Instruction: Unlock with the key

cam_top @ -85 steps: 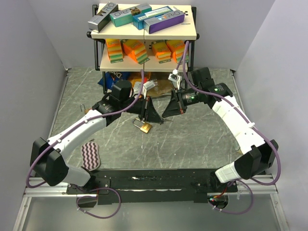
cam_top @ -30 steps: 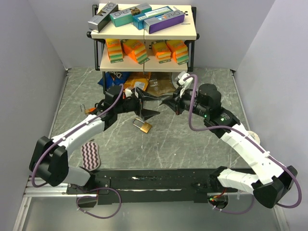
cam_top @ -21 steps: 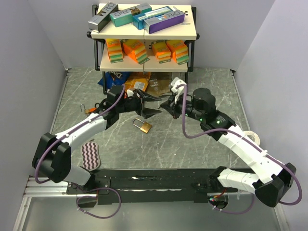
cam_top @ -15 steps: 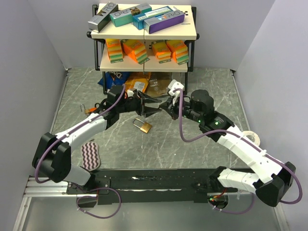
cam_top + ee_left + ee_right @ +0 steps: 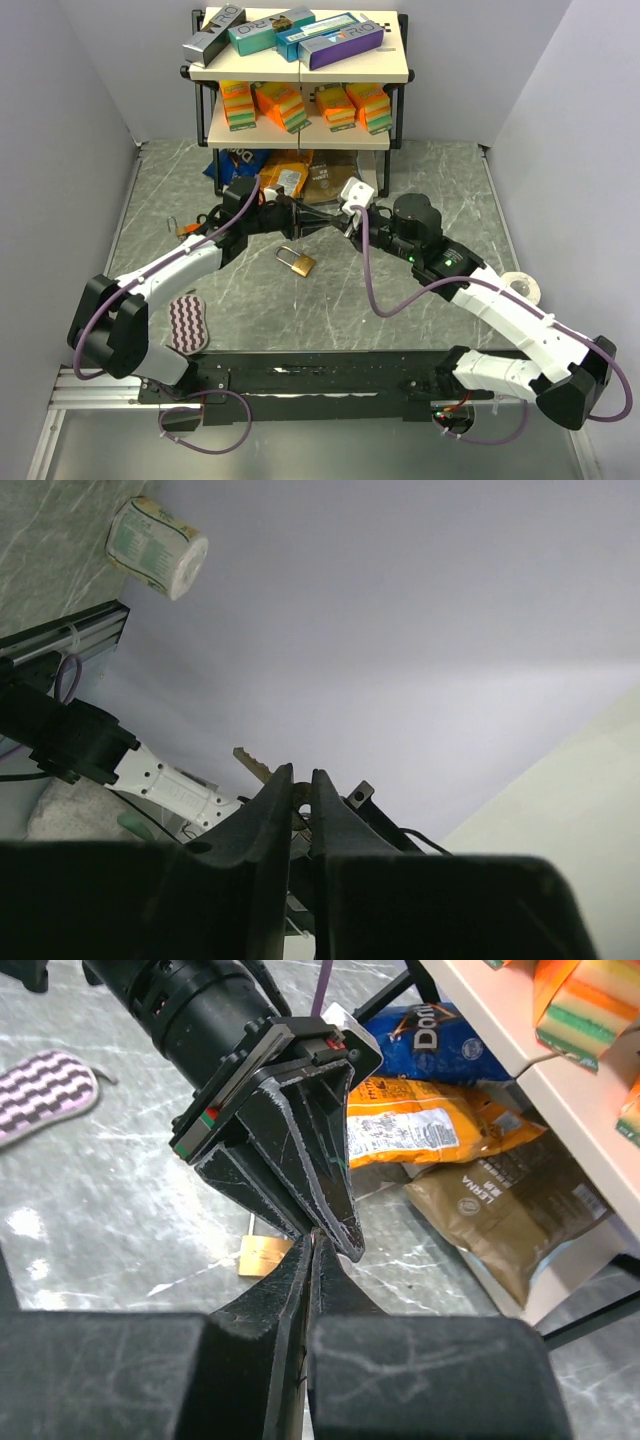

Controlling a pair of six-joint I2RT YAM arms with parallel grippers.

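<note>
Key (image 5: 255,765): small, brass, probably stiff, light and slick; best pinched flat on its head. Blade sticks out at the left end effector (image 5: 298,772), which pinches it. Right end effector (image 5: 312,1240) is pressed together, tip to tip with the left. Padlock (image 5: 297,262) lies on the desk (image 5: 400,290) below both.

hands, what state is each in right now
left hand: closed on the key
right hand: closed, cannot tell if it holds anything

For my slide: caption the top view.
Left gripper and right gripper meet tip to tip; the brass padlock lies on the table.
</note>
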